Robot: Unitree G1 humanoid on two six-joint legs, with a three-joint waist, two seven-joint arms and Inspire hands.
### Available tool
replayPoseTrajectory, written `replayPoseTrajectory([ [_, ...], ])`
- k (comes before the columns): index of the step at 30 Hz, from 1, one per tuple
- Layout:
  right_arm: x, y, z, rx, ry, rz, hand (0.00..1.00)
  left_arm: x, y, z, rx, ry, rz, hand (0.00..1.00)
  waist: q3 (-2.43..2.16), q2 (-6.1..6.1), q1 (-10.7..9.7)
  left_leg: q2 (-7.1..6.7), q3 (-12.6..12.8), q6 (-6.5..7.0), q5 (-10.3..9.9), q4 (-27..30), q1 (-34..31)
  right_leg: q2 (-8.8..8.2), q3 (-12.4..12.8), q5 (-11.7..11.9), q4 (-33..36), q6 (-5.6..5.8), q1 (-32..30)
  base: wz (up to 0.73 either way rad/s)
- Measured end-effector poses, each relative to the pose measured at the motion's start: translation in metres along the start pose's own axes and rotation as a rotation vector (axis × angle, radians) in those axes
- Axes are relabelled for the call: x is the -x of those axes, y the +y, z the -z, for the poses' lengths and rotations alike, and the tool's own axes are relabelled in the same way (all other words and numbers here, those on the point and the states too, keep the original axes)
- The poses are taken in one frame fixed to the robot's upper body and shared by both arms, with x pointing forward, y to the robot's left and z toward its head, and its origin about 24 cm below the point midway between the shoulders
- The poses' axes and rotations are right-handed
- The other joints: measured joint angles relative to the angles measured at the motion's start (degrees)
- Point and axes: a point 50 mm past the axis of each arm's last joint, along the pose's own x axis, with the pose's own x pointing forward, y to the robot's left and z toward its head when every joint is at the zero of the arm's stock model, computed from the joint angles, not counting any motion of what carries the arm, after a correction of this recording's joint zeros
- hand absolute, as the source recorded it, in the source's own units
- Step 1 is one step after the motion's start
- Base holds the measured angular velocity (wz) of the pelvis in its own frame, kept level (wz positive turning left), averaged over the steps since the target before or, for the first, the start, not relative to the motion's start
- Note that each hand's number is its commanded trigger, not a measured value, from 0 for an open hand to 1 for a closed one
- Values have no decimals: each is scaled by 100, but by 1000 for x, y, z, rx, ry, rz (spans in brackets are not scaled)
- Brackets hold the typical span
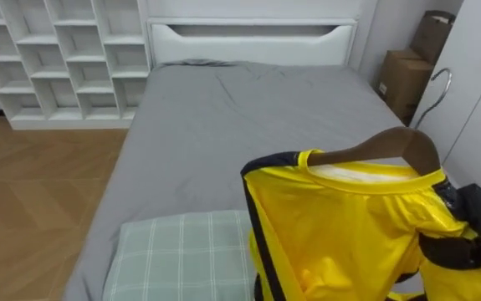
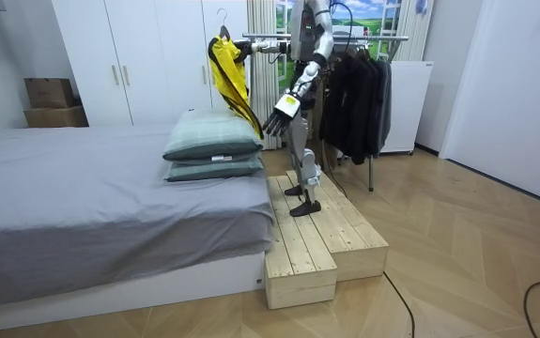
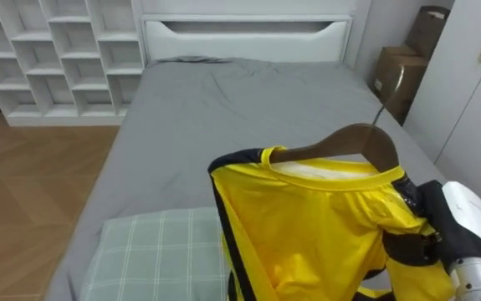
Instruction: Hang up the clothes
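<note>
1 yellow shirt (image 1: 340,234) w/ 1 hanger (image 1: 391,144)

A home bedroom: grey bed (image 1: 223,117), white wardrobe (image 2: 147,56), loaded clothes rack (image 2: 393,38).

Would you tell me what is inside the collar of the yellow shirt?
A wooden hanger sits inside the yellow shirt; its metal hook rises clear. The hanger's arm ends are covered by the cloth.
</note>
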Motion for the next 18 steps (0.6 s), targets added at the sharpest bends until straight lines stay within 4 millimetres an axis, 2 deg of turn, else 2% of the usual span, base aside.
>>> replayPoseTrajectory([
  [5, 5, -1, 0, -31, -3, 16, 100, 13, -9, 45, -40, 190, 54, 0, 5, 18, 8, 4, 32, 7, -51, 23, -2, 3, 19, 1, 8, 4, -8, -3],
  [8, 7, -1, 0, -28, -6, 24, 100, 18, -12, 60, -64, 265, 77, 0, 8, 9, 30, 11, 65, 3, -54, 26, -2, 7, 52, 2, 19, 4, -29, -4],
  [12, 8, 3, -1, -35, -10, 15, 100, 21, -15, 67, -75, 304, 98, 0, 13, 2, 36, 15, 144, 5, -56, 30, -1, 12, 122, 8, 16, 14, -47, -9],
  [18, 9, 9, -4, -49, -19, 6, 100, 17, -19, 60, -63, 304, 130, 0, 18, -4, 15, -1, 184, 45, -82, 45, -29, -13, 150, 28, 4, 49, -76, -3],
])
